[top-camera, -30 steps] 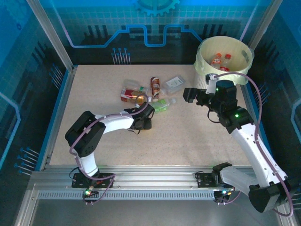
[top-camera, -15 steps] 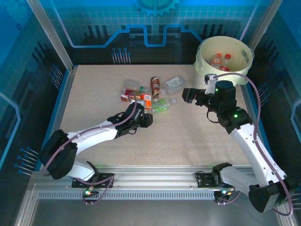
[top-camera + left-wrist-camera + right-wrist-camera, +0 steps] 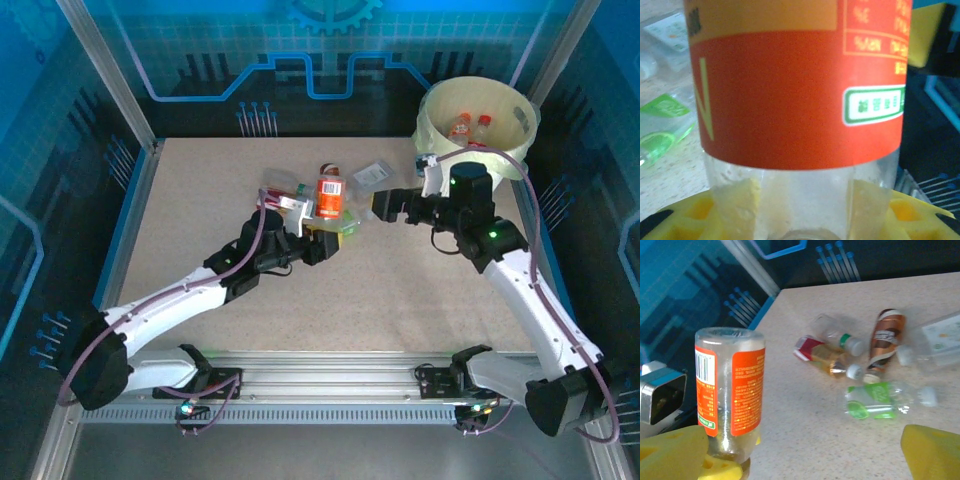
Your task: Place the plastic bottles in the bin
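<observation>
Top external view: two bottles point(image 3: 470, 127) lie in bin point(image 3: 430, 136). Left gripper point(image 3: 322, 225) clamps orange-label bottle point(image 3: 330, 196), base up, over table point(image 3: 400, 290) centre. Right gripper point(image 3: 384, 205) gapes empty nearby. Approx. five loose bottles point(image 3: 874, 401) remain; well under half done.

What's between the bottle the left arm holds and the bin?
The open right gripper and its arm lie just beside, not across, the straight path from the orange-labelled bottle, held in the left gripper, to the bin.
</observation>
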